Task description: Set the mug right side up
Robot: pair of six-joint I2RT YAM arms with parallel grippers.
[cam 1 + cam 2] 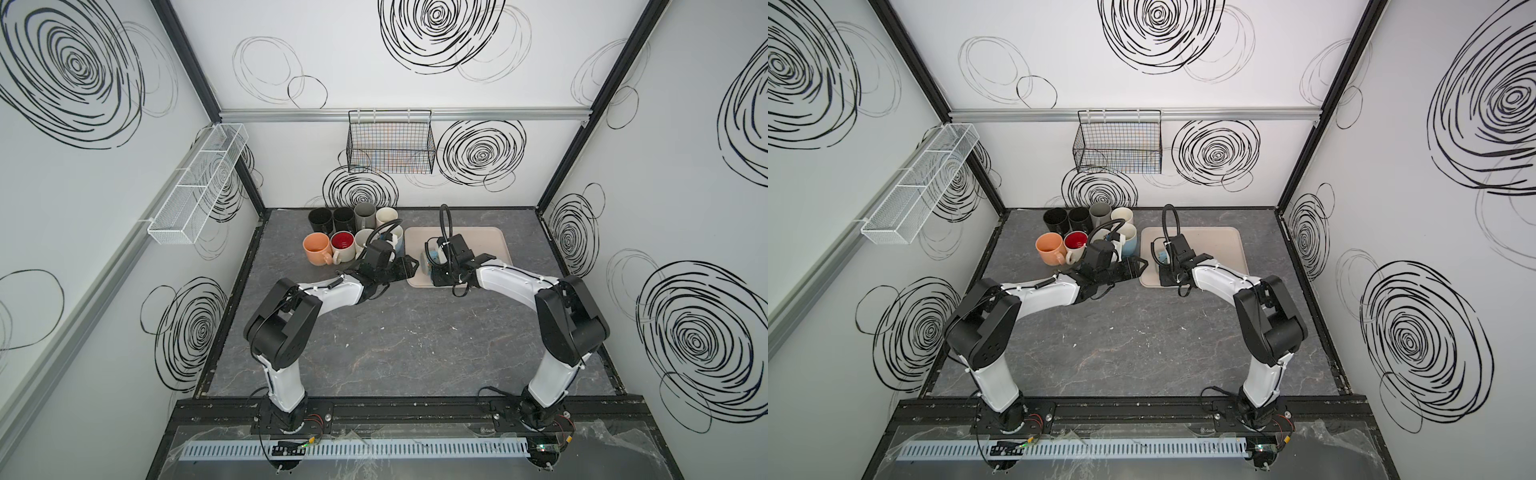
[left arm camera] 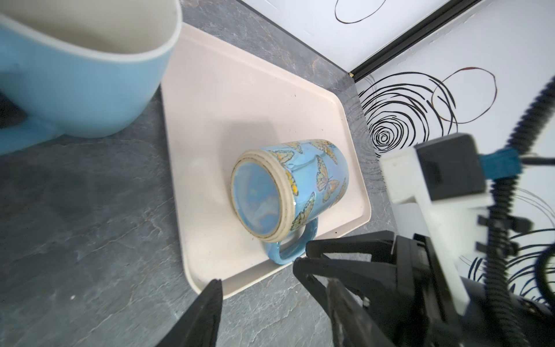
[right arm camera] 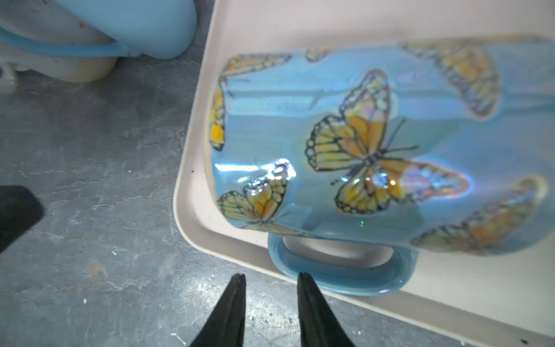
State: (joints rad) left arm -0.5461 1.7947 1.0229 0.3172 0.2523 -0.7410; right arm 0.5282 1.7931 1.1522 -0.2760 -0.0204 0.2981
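**On the tray (image 3: 192, 168): butterfly mug (image 3: 375, 144) lying on its side**

Right wrist: butterfly mug is down on its side near a tray corner. Markings are orange-yellow butterflies on blue glaze. Its handle (image 3: 339, 273) sits at the tray rim. The right end effector (image 3: 271, 296) is released: jaws a little apart, nothing between them, one tip just beside the handle, over the grey bench (image 3: 90, 150). A plain blue mug (image 3: 135, 24) stands off the tray.

Left wrist: butterfly mug's base faces the camera, mouth turned away. The handle points toward the right end effector's tips, which are just beside it. Plain blue mug is upright on the bench by the tray edge. One of the left arm's fingers (image 2: 210, 309) hangs over the bench near the tray's rim.

Both top views: the left end effector (image 1: 409, 266) is released, jaws spread and empty, at the tray's left edge. The right arm hides most of the butterfly mug. Upright mugs cluster left of the tray, among them an orange mug (image 1: 316, 248) and a red-lined mug (image 1: 343, 245). A black wire basket (image 1: 390, 143) and a white mesh basket (image 1: 199, 183) hang on the walls.
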